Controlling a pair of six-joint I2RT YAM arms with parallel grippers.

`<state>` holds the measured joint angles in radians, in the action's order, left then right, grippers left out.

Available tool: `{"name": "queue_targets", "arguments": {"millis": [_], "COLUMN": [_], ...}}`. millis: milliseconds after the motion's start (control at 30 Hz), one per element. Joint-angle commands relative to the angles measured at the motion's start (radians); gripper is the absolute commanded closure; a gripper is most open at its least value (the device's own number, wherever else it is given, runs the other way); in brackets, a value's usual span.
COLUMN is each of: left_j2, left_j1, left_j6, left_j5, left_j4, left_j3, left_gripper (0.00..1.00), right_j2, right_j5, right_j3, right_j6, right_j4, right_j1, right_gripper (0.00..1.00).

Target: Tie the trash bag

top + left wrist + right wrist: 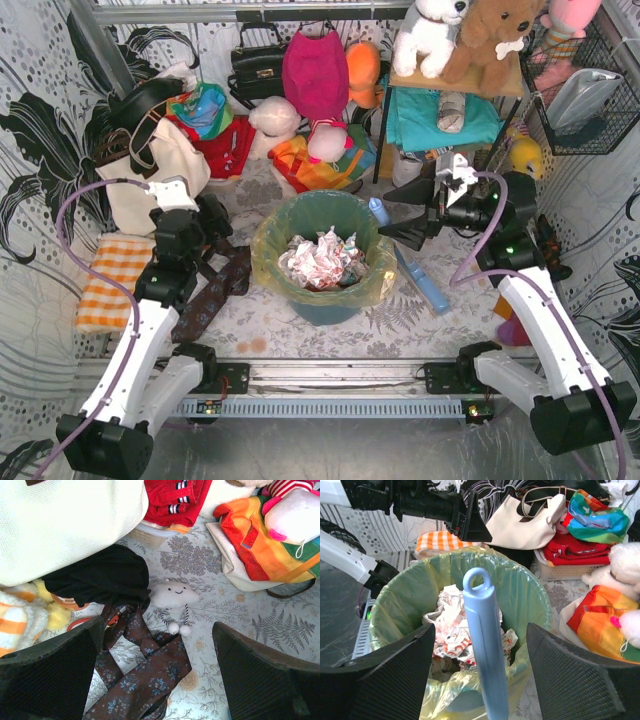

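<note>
Partly hidden by crumpled paper [320, 258], trash bag [266, 268] lining teal bin [322, 312], left pincer [157, 630] apart, right pincer [481, 627] apart.

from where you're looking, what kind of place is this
Probably a staged robot test cell dressed as a cluttered home corner: printed fabric walls hung around a metal frame, plush toys, and a bin lined with the trash bag.

Translucent yellow trash bag [266, 258], teal bin [325, 312], orange-checked cloth [115, 280], blue handle [485, 645]
</note>
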<state>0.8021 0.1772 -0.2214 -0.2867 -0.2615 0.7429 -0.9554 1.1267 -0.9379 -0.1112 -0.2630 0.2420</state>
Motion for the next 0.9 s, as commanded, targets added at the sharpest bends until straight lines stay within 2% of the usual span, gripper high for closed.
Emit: {"name": "queue_targets", "arguments": {"millis": [0, 167, 400, 567, 767, 867], "left_j2": [-0.022, -0.028, -0.023, -0.023, -0.021, -0.022], "left_j1": [0.005, 0.004, 0.005, 0.005, 0.004, 0.005], "left_j6": [-0.004, -0.006, -0.009, -0.01, -0.012, -0.012], "left_j5": [0.0, -0.005, -0.007, -0.006, -0.007, -0.006], "left_j4": [0.039, 0.039, 0.04, 0.041, 0.04, 0.039], "left_j3": [-0.011, -0.014, -0.016, -0.017, -0.017, -0.018], "left_gripper": [0.02, 0.02, 0.02, 0.02, 0.02, 0.02], "right_j2": [-0.061, -0.117, -0.129, -0.126, -0.112, -0.1], "right_j5": [0.034, 0.063, 0.108, 0.092, 0.023, -0.076], "right_j3": [-0.072, -0.113, -0.105, -0.12, -0.172, -0.21], "right_j6": [0.09, 0.115, 0.137, 0.203, 0.321, 0.38], "right_j4": [0.001, 0.04, 0.079, 0.147, 0.265, 0.334], "right_j1": [0.041, 0.079, 0.088, 0.088, 0.088, 0.088], "right_gripper": [0.29, 0.45, 0.53, 0.67, 0.82, 0.92]}}
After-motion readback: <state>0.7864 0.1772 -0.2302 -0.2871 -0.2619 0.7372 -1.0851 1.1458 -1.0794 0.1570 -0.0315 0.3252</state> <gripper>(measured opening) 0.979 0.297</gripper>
